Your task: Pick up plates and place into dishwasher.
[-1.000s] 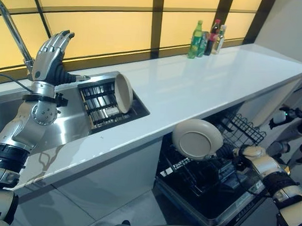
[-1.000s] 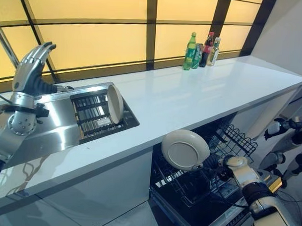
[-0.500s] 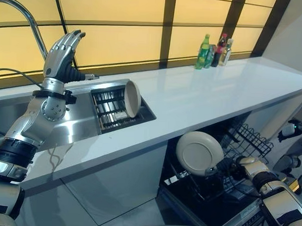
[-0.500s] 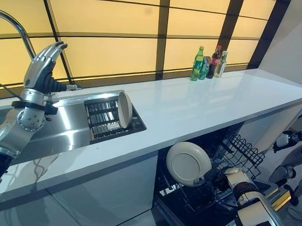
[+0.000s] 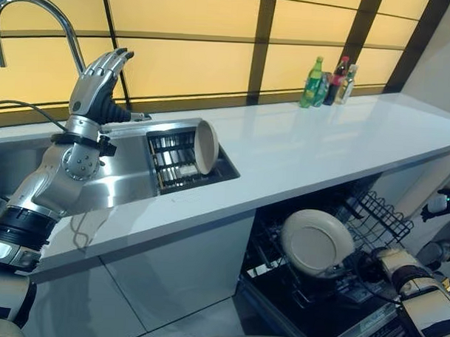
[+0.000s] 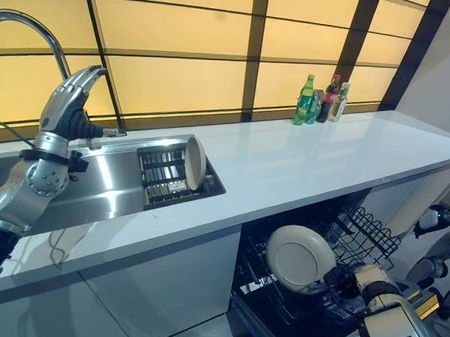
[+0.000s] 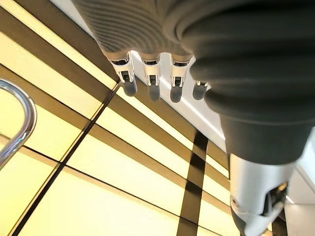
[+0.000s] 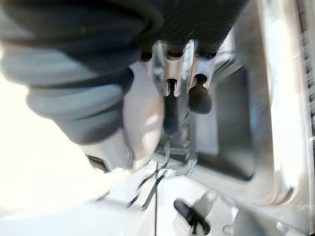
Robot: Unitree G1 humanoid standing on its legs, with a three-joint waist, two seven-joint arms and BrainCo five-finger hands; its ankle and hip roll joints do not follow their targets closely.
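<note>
A round cream plate [image 5: 316, 242] hangs tilted on edge over the open dishwasher's lower rack [image 5: 381, 216], below the counter edge. My right hand [image 6: 341, 280] is behind the plate's right rim and shut on it; in the right wrist view its fingers [image 8: 199, 97] curl beside the pale plate. A second cream plate [image 5: 206, 146] stands on edge in the dish rack [image 5: 170, 161] in the sink. My left hand [image 5: 99, 78] is raised above the sink's back edge, open and holding nothing, its fingers [image 7: 150, 86] straight.
The white counter [image 5: 314, 146] runs to the right, with several bottles [image 5: 326, 80] at its back by the yellow window. A curved faucet [image 5: 35, 3] rises beside my left hand over the steel sink [image 5: 124, 187]. The dishwasher door [image 5: 315, 327] lies open below.
The camera has shifted. My right hand has carried the plate lower and farther right, closer to the dishwasher rack. The left hand stays raised and open.
</note>
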